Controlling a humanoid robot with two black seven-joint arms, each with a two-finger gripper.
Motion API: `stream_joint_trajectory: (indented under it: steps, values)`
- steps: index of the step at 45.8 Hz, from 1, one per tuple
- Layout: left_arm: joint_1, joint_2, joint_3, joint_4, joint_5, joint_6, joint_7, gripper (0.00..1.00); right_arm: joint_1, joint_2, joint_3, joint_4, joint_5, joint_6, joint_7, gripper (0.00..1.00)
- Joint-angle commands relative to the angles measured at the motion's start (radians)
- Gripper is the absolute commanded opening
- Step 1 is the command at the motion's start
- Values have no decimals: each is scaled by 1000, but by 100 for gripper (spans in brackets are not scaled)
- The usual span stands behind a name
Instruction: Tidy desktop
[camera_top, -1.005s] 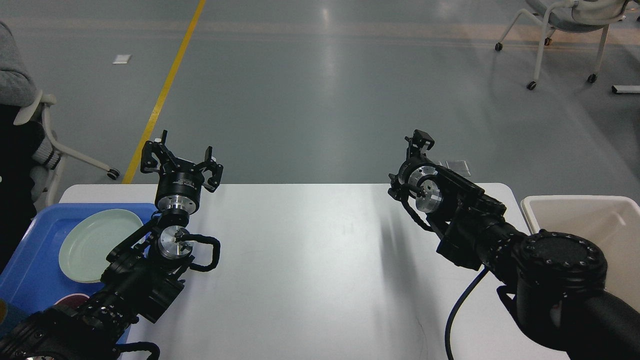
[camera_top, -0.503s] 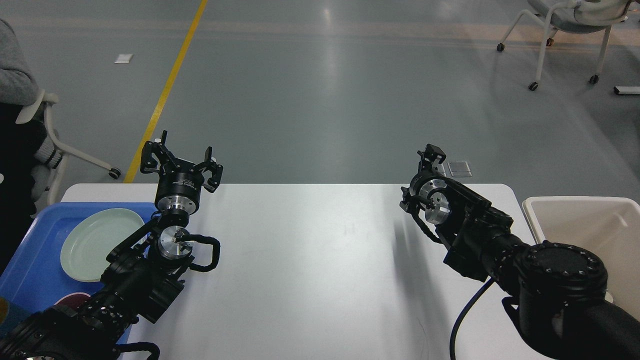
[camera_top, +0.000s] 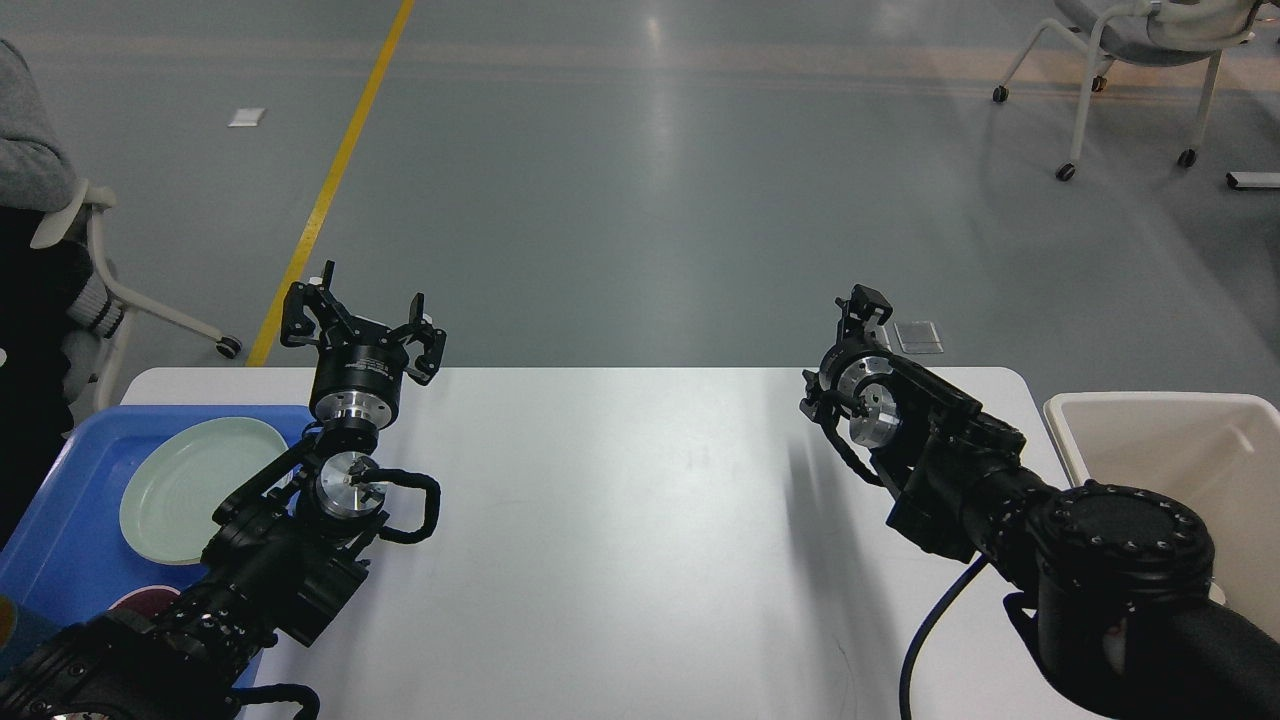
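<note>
The white desktop (camera_top: 620, 520) looks bare, so the task seems finished; the left gripper (camera_top: 362, 322) hangs open and empty; the right gripper (camera_top: 862, 312) I cannot tell.

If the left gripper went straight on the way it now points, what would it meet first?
The left gripper, open and empty, points away from the robot past the far edge of the desktop. Nothing stands in that line; beyond it shows only bare grey floor, though depth is hard to judge.
</note>
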Motion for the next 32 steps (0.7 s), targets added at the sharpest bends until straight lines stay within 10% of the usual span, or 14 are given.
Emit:
stream_joint_trajectory:
  steps: [1,9,32]
  values:
    - [1,0,0,0,0,1,0,100,-5,-1,2,1,0,-1,146,100]
    - [1,0,0,0,0,1,0,100,-28,4,7,2,0,-2,386,100]
    - [1,0,0,0,0,1,0,100,-68,1,-10,4,-8,5,389,100]
